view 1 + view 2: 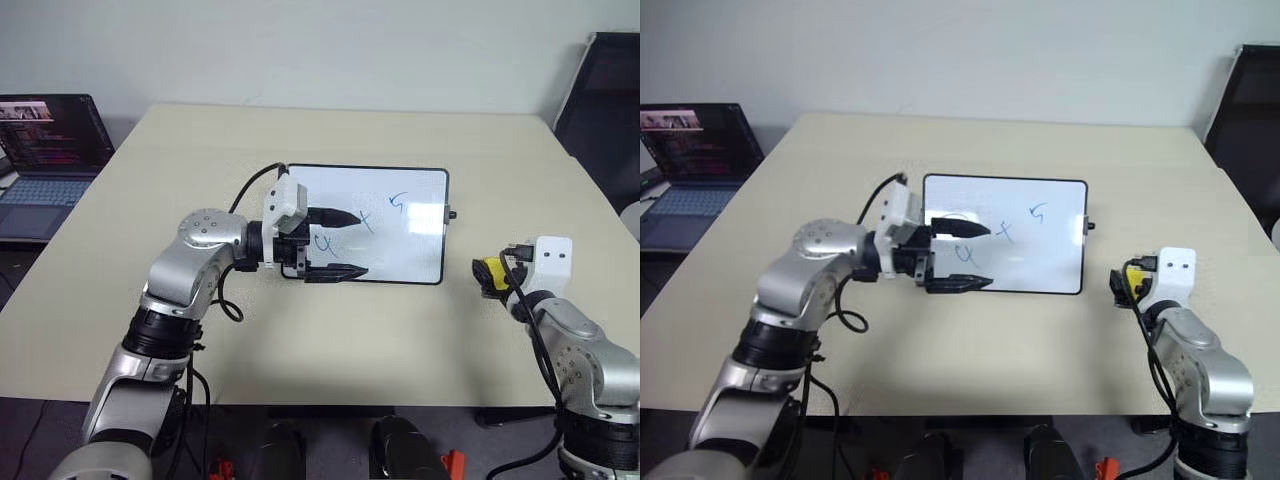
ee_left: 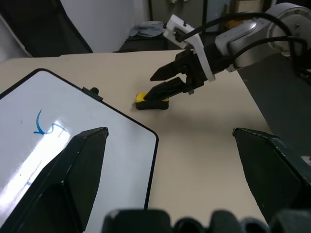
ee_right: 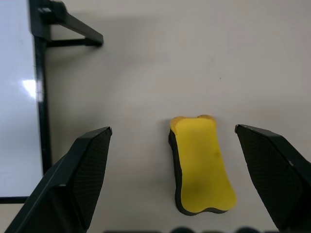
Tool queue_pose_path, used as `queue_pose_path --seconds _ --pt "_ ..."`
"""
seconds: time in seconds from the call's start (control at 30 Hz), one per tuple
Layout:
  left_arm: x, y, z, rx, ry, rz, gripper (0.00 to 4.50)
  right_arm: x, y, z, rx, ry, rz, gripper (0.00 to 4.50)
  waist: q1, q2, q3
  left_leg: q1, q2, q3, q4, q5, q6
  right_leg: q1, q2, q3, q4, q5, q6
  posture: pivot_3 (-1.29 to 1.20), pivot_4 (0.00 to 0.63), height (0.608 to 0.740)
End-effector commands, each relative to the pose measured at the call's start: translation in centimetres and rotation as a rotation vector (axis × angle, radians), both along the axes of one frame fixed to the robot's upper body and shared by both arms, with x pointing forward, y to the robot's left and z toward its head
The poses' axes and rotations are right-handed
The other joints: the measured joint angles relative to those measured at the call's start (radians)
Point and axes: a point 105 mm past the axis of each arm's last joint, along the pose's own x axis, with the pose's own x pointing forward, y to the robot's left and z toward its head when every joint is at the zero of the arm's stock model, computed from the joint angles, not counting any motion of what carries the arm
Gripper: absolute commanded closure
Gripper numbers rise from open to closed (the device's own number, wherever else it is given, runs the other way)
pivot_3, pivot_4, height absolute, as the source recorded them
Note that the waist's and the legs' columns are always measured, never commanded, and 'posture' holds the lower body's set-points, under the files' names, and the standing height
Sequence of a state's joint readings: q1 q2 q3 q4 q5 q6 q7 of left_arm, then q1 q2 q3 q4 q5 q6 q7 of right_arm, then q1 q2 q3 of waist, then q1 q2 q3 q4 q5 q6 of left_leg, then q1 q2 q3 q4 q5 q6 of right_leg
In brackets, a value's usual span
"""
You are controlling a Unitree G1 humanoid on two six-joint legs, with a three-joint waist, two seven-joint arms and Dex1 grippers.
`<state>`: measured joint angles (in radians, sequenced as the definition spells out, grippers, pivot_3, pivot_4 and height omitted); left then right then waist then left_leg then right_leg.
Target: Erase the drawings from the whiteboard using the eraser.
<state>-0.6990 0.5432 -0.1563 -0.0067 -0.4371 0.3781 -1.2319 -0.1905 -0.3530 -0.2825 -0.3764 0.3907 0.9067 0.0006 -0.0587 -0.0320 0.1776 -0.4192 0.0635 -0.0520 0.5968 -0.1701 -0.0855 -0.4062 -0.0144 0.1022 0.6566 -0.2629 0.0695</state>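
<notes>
no words or brands can be read anywhere. the only marks are the drawings [image 1: 362,224], three thin blue marker characters on the whiteboard [image 1: 420,265]: a 4 at about 8 o'clock from the board's middle, a plus near the middle, and a 5 at about 1 o'clock; they read 4 + 5. the laptop [image 1: 45,160], off the surface [image 1: 330,340] at about 10 o'clock from the board, shows rows of coloured text on a dark screen, too small to read. the eraser [image 3: 201,165] has a plain yellow top with no label.
</notes>
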Motion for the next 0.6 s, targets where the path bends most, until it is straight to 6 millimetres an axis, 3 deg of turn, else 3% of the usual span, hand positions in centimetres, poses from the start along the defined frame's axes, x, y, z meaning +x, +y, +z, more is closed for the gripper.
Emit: queue_pose_path --seconds 0.03,0.53,0.6 --pt "-0.2 -0.8 1.0 0.007 -0.063 -0.055 0.0 1.2 -0.5 1.1 -0.036 -0.063 -0.011 0.04 0.0 0.0 0.0 0.0 0.0 0.0 0.0 0.0 0.0 0.0 0.0 0.0 0.0 0.0 0.0 0.0 0.15 0.74" --pt "0.6 -0.3 0.3 0.014 -0.067 -0.022 0.0 2.3 -1.8 -1.1 -0.018 -0.022 -0.049 0.04 0.0 0.0 0.0 0.0 0.0 -0.001 0.0 0.0 0.0 0.0 0.001 0.0 0.002 0.0 0.0 0.0 0.15 0.74" --pt "0.7 -0.2 0.3 0.012 -0.068 -0.016 0.0 2.3 -1.9 -1.2 -0.015 -0.02 -0.055 0.42 0.0 0.0 0.0 0.0 0.0 -0.001 0.0 0.0 0.0 0.0 0.001 0.0 0.002 0.0 0.0 0.0 0.15 0.74"
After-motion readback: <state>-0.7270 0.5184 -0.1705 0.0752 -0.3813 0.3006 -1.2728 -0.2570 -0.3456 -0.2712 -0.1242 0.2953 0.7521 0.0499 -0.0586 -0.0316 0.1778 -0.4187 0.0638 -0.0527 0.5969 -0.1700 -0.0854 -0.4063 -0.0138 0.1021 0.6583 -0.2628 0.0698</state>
